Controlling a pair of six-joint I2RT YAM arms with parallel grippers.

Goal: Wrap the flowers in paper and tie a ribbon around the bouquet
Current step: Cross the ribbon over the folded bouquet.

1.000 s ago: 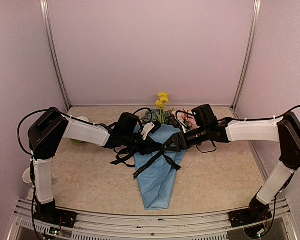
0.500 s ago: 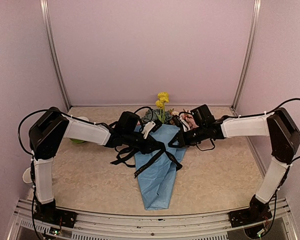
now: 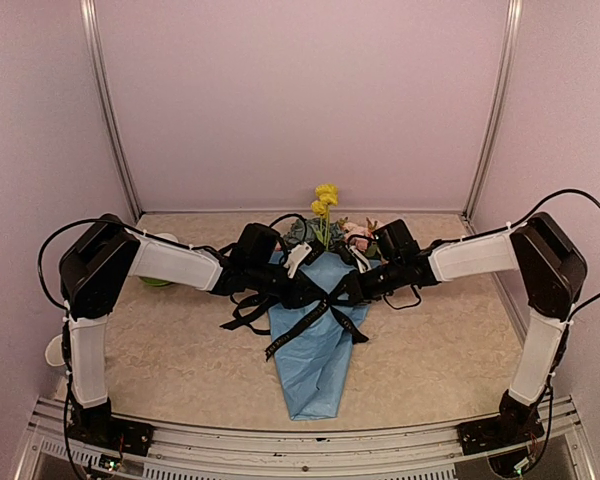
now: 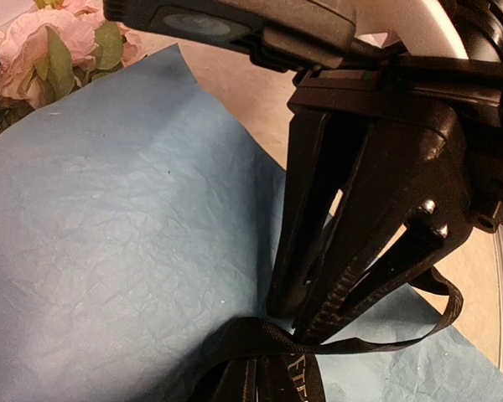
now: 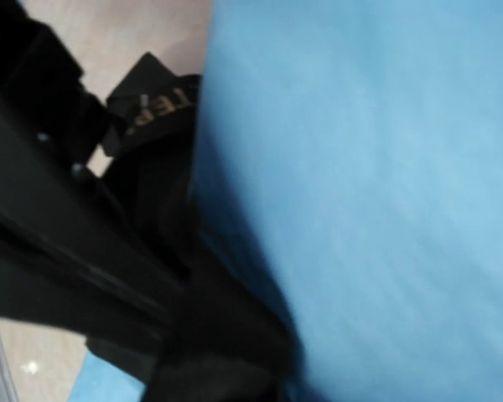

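Note:
The bouquet lies on the table with its light-blue paper (image 3: 315, 370) cone pointing toward the near edge. The flowers (image 3: 325, 200) stick out at the far end, and pink roses (image 4: 50, 42) show in the left wrist view. The black ribbon (image 3: 302, 325) crosses the cone, its tails trailing left and right. My left gripper (image 3: 305, 290) is over the crossing, shut on the ribbon (image 4: 268, 343) bunched at the bottom of its view. My right gripper (image 3: 342, 292) meets it from the right. Its fingertips (image 4: 287, 306) stand close together on the ribbon. The right wrist view is blurred, showing paper (image 5: 386, 167) and lettered ribbon (image 5: 155, 105).
A green saucer (image 3: 156, 283) peeks out behind my left forearm. A black cable loop (image 3: 410, 297) hangs from my right gripper. A metal rail (image 3: 280, 440) runs along the near edge, and pale walls close the other three sides.
My right gripper has moved left onto the ribbon crossing, and its elbow has swung inward. The left arm and the bouquet have stayed put.

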